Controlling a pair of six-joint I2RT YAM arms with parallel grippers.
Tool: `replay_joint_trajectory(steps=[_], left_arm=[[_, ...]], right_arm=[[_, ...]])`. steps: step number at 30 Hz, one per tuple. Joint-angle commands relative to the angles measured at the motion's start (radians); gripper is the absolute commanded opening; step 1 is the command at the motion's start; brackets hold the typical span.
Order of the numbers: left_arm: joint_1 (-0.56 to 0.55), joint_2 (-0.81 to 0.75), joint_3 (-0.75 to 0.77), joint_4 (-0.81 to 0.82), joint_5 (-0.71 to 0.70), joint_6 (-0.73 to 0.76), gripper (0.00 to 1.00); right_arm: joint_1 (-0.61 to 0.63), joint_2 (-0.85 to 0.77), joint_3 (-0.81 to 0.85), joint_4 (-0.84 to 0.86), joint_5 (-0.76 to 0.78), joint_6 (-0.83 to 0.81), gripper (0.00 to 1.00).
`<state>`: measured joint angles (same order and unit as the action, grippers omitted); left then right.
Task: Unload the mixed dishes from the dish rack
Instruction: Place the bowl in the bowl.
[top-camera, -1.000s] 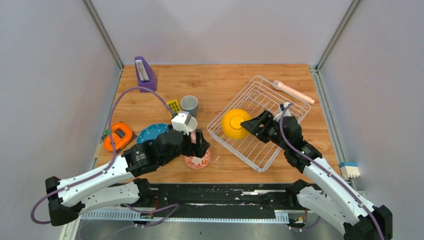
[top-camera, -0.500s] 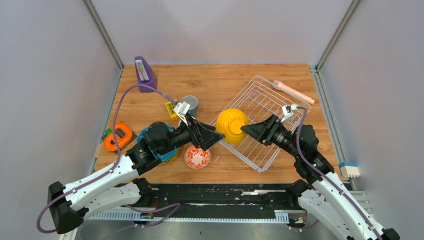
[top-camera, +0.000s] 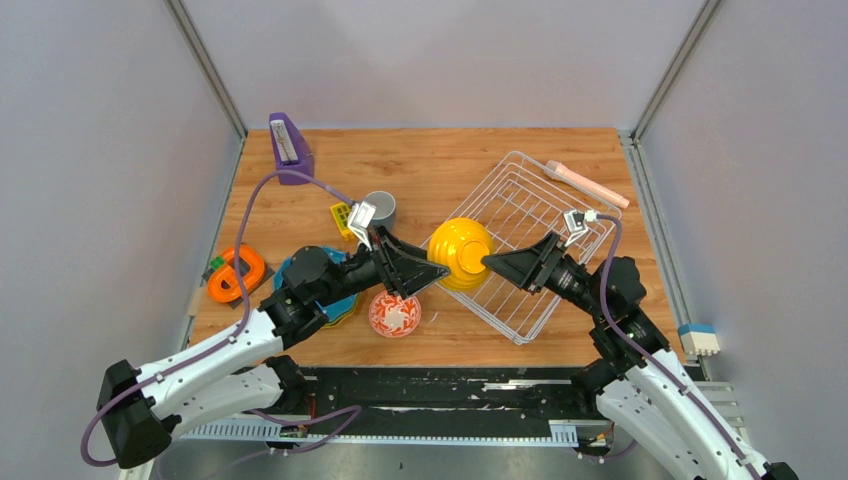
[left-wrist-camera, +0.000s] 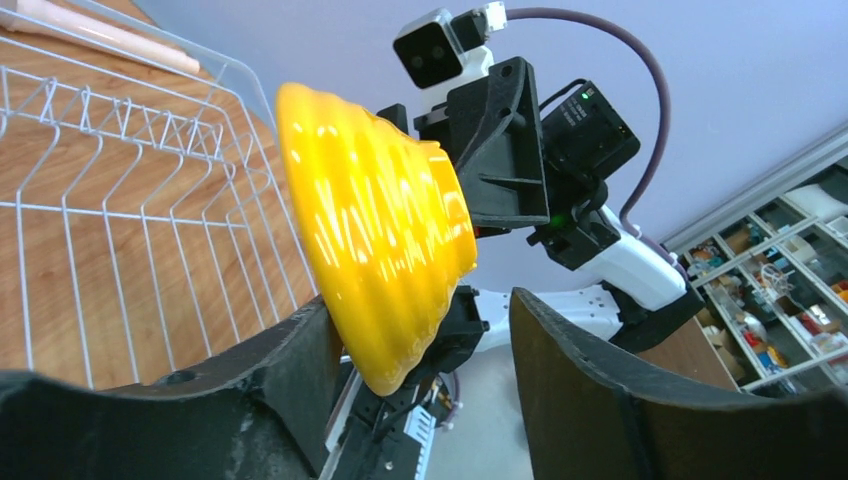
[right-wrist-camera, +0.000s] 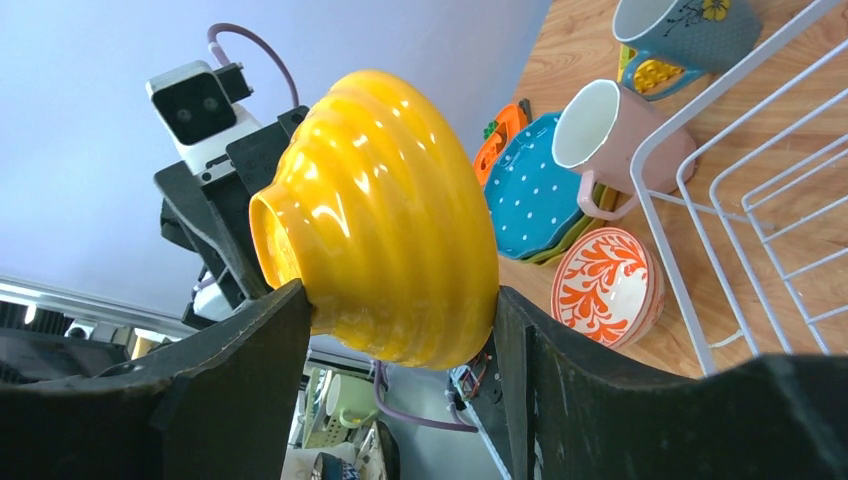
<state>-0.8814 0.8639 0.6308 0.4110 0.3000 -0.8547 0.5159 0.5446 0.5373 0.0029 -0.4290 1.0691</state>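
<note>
Yellow-orange bowl (top-camera: 460, 252) hangs in the air over the left corner of the dish rack (top-camera: 515, 200), clear of the wires. Its ribbed outer wall shows in all three views.

From the rack's side, the right hand (top-camera: 487, 262) is grasping the bowl. In the right wrist view both fingers press against the bowl's (right-wrist-camera: 385, 220) wall, one on each side.

From the side away from the rack, the left hand (top-camera: 438, 272) meets the bowl with its jaws parted. In the left wrist view the rim of the bowl (left-wrist-camera: 380, 230) sits between the fingers, touching one of them. A gap shows at the other, so this hand is not clenched on it.

Left of the rack, on the desk (top-camera: 440, 160), stand:
- a red-patterned bowl (top-camera: 394, 314) just beside the rack's near left edge
- a blue dotted plate (right-wrist-camera: 530, 190) on a small stack, with a pink mug (right-wrist-camera: 600, 130) beside it
- a blue mug (top-camera: 379, 207) touching a small yellow grid block (top-camera: 345, 215)

Farther left of the rack lies an orange round gadget (top-camera: 235, 275). A purple wedge-shaped holder (top-camera: 290, 148) stands well apart from the rack, at the far left corner of the desk.
</note>
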Motion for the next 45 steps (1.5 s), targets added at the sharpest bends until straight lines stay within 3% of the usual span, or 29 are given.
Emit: replay_joint_trajectory(steps=[1, 6, 8, 14, 18, 21, 24, 29, 34, 39, 45], left_arm=[[0.013, 0.011, -0.02, 0.165, 0.073, -0.047, 0.61], [0.018, 0.019, -0.048, 0.269, 0.103, -0.093, 0.42], [0.019, 0.027, -0.055, 0.309, 0.117, -0.11, 0.3], [0.02, 0.076, -0.05, 0.388, 0.163, -0.144, 0.03], [0.019, 0.106, -0.055, 0.444, 0.182, -0.159, 0.0], [0.021, 0.107, -0.063, 0.462, 0.177, -0.159, 0.0], [0.021, 0.095, -0.056, 0.408, 0.154, -0.135, 0.0], [0.022, 0.059, -0.003, 0.154, 0.075, -0.044, 0.0], [0.021, 0.007, 0.12, -0.327, -0.103, 0.083, 0.0], [0.02, -0.022, 0.205, -0.697, -0.304, 0.151, 0.0], [0.021, -0.016, 0.255, -0.974, -0.369, 0.198, 0.0]], right_arm=[[-0.001, 0.003, 0.002, 0.115, -0.04, 0.03, 0.15], [-0.001, -0.002, -0.008, 0.151, -0.051, 0.039, 0.15], [-0.002, -0.001, -0.012, 0.166, -0.06, 0.043, 0.16], [-0.002, 0.021, -0.016, 0.183, -0.083, 0.045, 0.27], [-0.002, 0.025, -0.019, 0.17, -0.063, 0.04, 0.47], [-0.002, 0.016, -0.018, 0.133, -0.018, 0.036, 0.75], [-0.002, -0.005, -0.014, 0.07, 0.054, 0.026, 0.91], [-0.001, -0.048, -0.019, -0.046, 0.185, 0.005, 1.0], [-0.002, -0.089, -0.02, -0.138, 0.312, -0.028, 1.0], [-0.002, -0.104, -0.011, -0.213, 0.426, -0.071, 1.0], [-0.002, -0.093, 0.01, -0.289, 0.544, -0.123, 1.0]])
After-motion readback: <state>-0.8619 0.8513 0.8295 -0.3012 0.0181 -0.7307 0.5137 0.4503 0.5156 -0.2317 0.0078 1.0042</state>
